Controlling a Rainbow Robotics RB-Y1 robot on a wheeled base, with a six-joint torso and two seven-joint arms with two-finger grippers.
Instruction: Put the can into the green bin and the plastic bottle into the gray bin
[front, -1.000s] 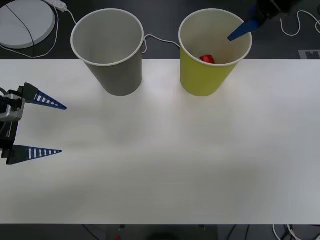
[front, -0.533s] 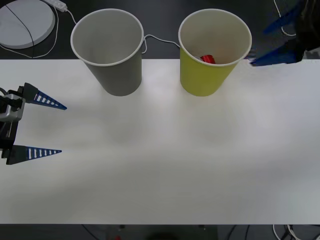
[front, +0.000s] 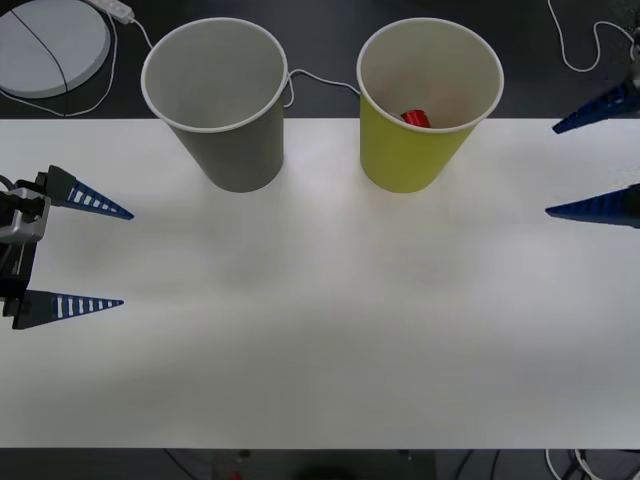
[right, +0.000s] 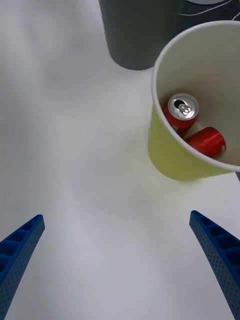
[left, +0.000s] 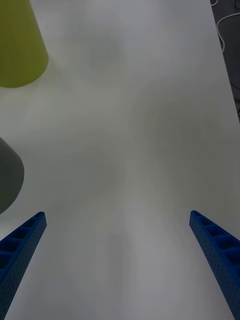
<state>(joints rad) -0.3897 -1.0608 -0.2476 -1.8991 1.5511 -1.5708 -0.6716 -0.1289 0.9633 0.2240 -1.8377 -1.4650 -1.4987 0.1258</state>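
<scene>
My left gripper (front: 85, 255) waits at the near left of the tabletop (front: 320, 330), fingers apart and empty. My right gripper (front: 595, 160) hangs at the right edge, also apart. Farther back, the can (right: 181, 113) lies inside the green bin (front: 415, 160), beside a second red one. I judge it light, smooth and easily dented; its round sides give the best hold. The gray bin (front: 225, 130) stands to the left of the green one.

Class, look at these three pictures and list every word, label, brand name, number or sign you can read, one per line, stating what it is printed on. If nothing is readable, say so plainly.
No readable text in any view.
The two red cans in the green bin: no lettering can be made out on their sides.
The green bin and the gray bin: plain walls, no print.
The table: bare of markings.
</scene>
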